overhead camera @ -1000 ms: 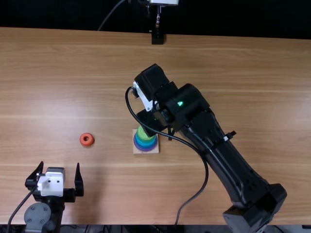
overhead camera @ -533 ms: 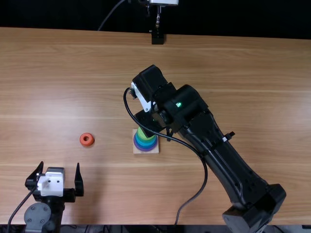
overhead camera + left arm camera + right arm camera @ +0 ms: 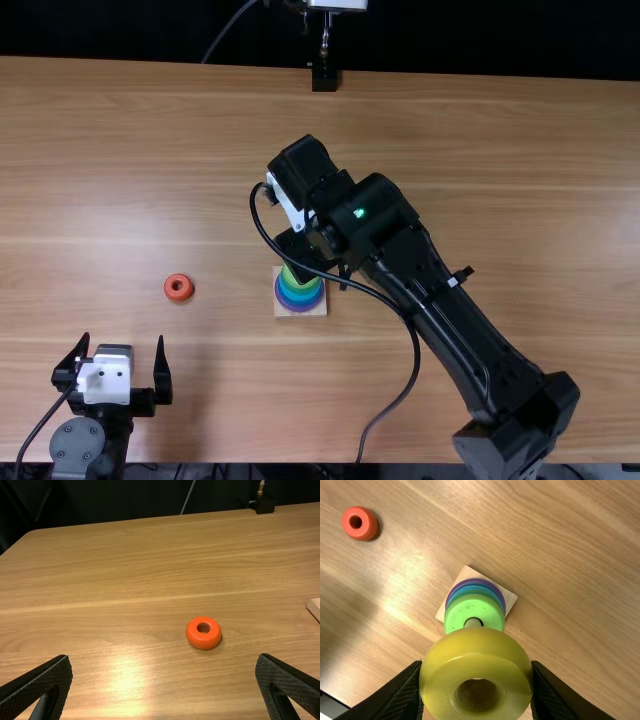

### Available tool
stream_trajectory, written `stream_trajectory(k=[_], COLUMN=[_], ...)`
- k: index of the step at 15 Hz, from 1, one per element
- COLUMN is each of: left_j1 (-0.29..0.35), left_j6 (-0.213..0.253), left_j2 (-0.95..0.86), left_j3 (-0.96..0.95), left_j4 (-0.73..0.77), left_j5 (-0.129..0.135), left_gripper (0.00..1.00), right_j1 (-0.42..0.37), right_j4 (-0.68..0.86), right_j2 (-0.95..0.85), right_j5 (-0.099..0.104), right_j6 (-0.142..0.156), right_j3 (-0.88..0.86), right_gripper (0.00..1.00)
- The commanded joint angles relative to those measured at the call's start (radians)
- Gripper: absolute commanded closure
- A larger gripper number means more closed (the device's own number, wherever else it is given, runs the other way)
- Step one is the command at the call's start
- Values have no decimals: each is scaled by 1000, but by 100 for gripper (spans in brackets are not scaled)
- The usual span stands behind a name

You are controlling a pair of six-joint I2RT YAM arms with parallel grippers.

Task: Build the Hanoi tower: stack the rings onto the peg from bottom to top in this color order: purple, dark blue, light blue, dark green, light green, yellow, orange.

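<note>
Holds yellow ring (image 3: 470, 647) between fingers of right gripper (image 3: 303, 252), near light green ring (image 3: 487, 611) on peg (image 3: 473, 623); has left gripper (image 3: 121, 338) spread wide near table (image 3: 260, 430)'s near edge, short of orange ring (image 3: 203, 641).

In the top view the right arm (image 3: 440, 290) hides the light green ring's (image 3: 298, 281) twelve o'clock side and is cut off at five o'clock, the left arm (image 3: 80, 445) at seven, while the yellow ring (image 3: 476, 667) partly covers light green ring and peg (image 3: 473, 622), and the left wrist view crops the wooden base (image 3: 316, 608).
</note>
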Motion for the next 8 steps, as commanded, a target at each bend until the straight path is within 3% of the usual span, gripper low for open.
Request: stream_trajectory(k=[1, 3, 4, 5, 8], left_j1=[-1, -1, -1, -1, -1], left_j6=[-8, -8, -8, -8, -8], left_j2=[-15, -15, -15, -15, -15], left_j3=[-105, -105, -105, -105, -105], left_j4=[-77, -77, -77, -77, -77], left_j5=[-10, -11, -10, -10, -10], left_gripper=[0, 0, 0, 0, 0], right_j1=[26, 26, 26, 26, 24], right_j4=[0, 5, 3, -2, 0], right_j2=[17, 17, 18, 17, 17], right_j5=[-5, -5, -5, -3, 3], right_j6=[5, 9, 7, 5, 3], right_j3=[15, 23, 23, 15, 1], right_gripper=[100, 100, 56, 0, 0])
